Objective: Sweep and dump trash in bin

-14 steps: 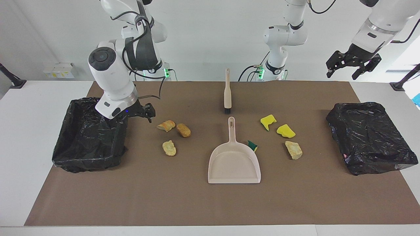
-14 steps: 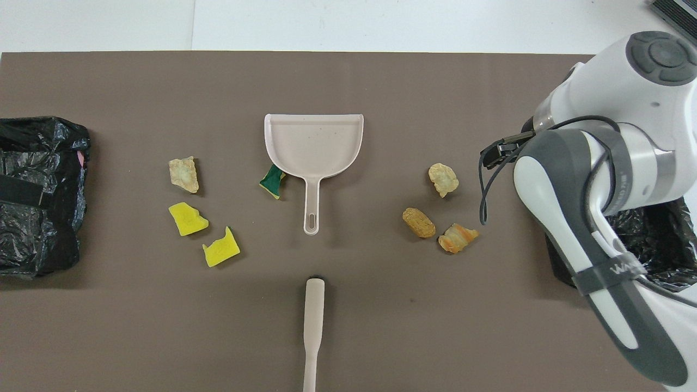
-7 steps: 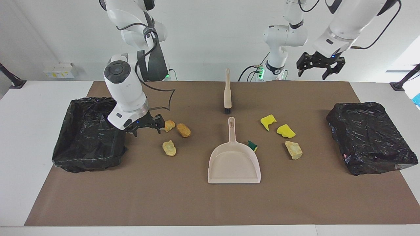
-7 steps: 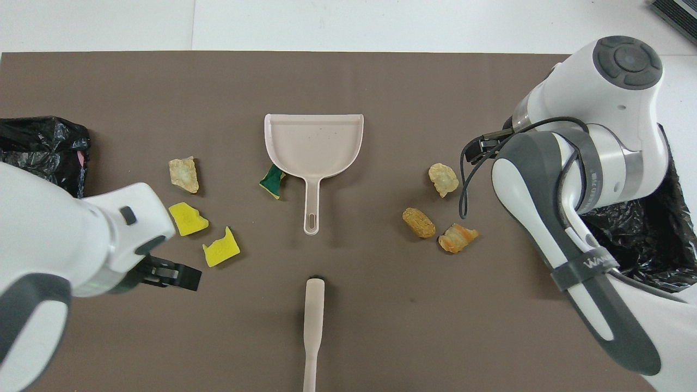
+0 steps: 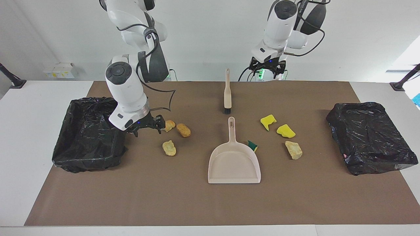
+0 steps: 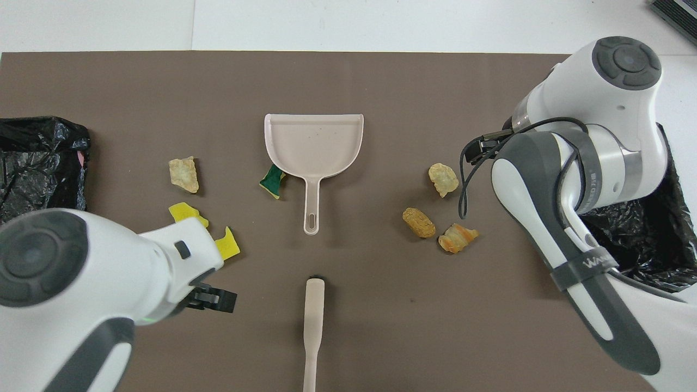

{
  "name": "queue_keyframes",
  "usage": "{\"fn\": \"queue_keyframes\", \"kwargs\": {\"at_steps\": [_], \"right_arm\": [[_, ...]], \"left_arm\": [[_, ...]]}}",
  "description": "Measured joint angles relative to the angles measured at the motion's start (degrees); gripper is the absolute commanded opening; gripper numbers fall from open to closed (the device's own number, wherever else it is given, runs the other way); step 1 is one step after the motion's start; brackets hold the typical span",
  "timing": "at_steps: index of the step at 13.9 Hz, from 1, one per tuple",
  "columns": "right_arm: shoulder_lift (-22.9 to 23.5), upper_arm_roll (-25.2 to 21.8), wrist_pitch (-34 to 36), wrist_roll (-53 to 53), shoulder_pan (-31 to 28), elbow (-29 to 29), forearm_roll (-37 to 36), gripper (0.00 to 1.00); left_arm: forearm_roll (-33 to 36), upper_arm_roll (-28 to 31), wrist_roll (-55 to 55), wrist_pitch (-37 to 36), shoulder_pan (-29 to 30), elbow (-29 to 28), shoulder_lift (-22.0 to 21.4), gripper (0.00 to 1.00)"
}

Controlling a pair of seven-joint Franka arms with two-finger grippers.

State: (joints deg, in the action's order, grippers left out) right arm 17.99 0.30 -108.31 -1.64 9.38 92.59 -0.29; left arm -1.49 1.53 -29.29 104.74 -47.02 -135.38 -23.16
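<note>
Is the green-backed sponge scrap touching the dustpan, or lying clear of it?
Touching. In the overhead view the green-backed sponge scrap lies against the dustpan where the pan narrows toward its handle, with no mat showing between them.

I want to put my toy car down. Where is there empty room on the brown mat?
The wide strip farther from the robots than the dustpan is bare. Crowded: the sponge scraps and bread lumps beside its handle.

Beige plastic dustpan (image 6: 314,142) at mid-bench on brown mat (image 6: 381,81), handle toward the robots; beige brush (image 6: 313,326) nearer them. Left end effector (image 6: 209,298) over mat beside brush.
</note>
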Motion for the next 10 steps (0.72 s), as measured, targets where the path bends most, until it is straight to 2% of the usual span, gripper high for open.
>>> {"fn": "queue_keyframes", "kwargs": {"at_steps": [5,9,10], "right_arm": [[0.0,0.0,-2.2,-0.1,0.0,2.3,0.1,1.00],[-0.3,0.0,-4.3,-0.1,0.0,4.0,0.1,1.00],[-0.4,0.0,-4.5,-0.1,0.0,4.3,0.1,1.00]], "left_arm": [[-0.1,0.0,-14.4,16.0,-13.1,-10.4,1.3,1.00],[-0.5,0.0,-20.3,23.1,-16.3,-12.8,5.9,0.99],[-0.5,0.0,-20.8,23.7,-16.4,-12.9,7.1,0.94]]}}
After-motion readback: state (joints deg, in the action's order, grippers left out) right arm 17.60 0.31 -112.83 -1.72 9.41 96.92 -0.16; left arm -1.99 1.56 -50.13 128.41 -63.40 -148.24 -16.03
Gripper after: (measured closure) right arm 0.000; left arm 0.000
